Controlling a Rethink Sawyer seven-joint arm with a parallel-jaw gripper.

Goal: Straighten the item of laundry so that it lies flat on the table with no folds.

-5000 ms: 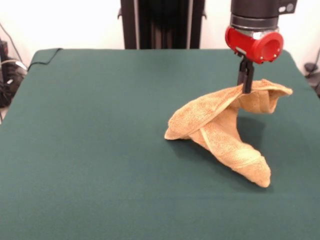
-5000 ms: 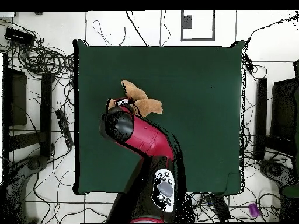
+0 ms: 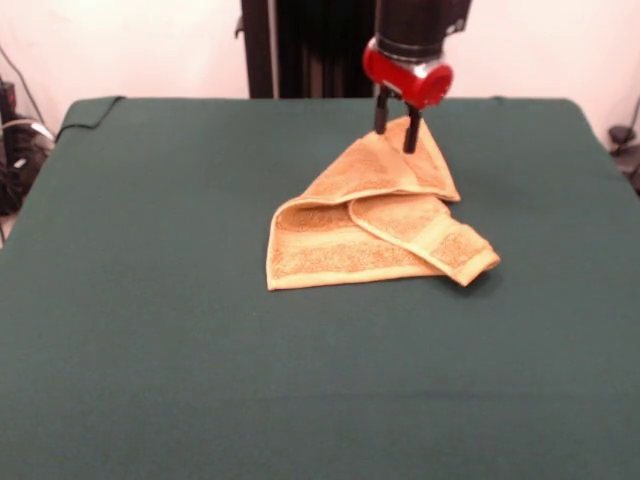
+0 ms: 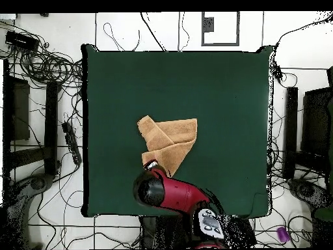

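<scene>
A: From the front view, what is showing?

B: An orange-tan towel is lying slightly right of centre on the green worktop, toward the robot's side. It is still folded: one flap is doubling over the flat lower layer, and a peak is rising to the far corner. The end effector is sitting at that peak with its two fingers wide apart. They are not pinching the cloth.

A: How would the towel handle?

B: It is looking soft, light and limp, so it would likely drape and drag rather than slide stiffly. The loose flap's free corner at the right seems the sensible place to grip for unfolding.

A: And from overhead?

B: The towel is lying near the middle of the worktop, a little toward the robot's base. The arm is covering the end effector and the towel's nearest corner, so the fingers are hidden here. No white tag is visible in either view.
</scene>
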